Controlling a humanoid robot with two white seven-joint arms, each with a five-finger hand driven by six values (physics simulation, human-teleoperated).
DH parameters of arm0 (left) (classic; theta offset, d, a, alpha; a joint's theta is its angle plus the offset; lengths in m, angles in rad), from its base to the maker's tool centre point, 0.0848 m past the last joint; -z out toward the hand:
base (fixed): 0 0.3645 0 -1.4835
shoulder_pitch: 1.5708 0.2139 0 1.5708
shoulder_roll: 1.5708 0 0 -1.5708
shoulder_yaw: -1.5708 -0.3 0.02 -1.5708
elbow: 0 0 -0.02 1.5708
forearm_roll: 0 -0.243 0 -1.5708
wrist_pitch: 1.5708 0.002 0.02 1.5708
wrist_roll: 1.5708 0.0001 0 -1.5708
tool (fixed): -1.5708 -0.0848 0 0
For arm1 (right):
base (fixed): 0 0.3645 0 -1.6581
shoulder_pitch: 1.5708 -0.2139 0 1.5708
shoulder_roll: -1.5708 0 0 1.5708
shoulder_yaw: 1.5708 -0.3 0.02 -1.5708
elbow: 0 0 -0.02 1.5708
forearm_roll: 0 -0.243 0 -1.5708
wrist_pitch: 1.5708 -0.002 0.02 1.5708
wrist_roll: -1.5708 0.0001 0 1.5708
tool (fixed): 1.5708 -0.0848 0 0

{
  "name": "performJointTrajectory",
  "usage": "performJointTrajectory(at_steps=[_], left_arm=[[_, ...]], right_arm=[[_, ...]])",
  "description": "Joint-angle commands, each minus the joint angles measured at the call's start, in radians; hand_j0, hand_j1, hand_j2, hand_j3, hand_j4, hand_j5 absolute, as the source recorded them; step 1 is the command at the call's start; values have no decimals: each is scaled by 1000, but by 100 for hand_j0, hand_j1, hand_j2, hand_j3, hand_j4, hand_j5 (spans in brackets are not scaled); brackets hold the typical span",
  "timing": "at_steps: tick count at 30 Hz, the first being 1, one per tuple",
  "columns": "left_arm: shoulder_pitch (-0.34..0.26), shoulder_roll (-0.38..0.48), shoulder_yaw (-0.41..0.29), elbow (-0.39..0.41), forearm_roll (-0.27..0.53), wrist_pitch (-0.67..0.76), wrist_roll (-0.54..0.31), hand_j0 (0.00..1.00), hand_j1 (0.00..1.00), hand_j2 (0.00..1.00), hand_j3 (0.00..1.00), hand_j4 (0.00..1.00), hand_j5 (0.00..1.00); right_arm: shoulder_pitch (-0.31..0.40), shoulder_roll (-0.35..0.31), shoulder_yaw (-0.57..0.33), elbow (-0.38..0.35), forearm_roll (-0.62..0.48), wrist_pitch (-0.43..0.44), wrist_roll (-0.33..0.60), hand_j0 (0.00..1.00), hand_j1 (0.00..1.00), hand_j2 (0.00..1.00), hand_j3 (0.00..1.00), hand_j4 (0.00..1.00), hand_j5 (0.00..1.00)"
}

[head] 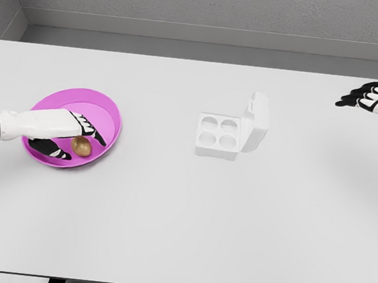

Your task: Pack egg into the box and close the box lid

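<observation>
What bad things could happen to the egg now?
The left hand is reaching around the egg in the pink bowl with its fingers open. If they pinch off-centre, the round egg might roll away or slip. The egg box sits apart from the bowl across bare table, so a loose grip could drop it on the way. The box's cups look small, so a poor aim may miss.

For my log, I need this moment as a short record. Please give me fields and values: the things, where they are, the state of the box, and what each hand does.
egg: in the pink bowl, left side of the table
box: near table centre, lid open, four cups, all empty
left hand: in the bowl, fingers around the egg, grasp not certain
right hand: far right, above the table, open, holds nothing
egg packed: no
lid closed: no
</observation>
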Motion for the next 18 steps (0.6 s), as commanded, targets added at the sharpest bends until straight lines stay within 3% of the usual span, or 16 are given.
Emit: performJointTrajectory(at_steps=[1,15,18], left_arm=[[0,-2,1,4,5,2,0,76,76,76,76,76,76],[-2,-10,-2,5,-9,2,0,76,76,76,76,76,76],[0,-10,-2,5,-9,2,0,68,68,68,68,68,68]], right_arm=[[-2,-1,-3,-1,-5,3,0,100,100,100,100,100,100],[-5,-4,6,-4,-7,3,0,100,100,100,100,100,100],[-8,-3,7,-6,-5,3,0,100,100,100,100,100,100]])
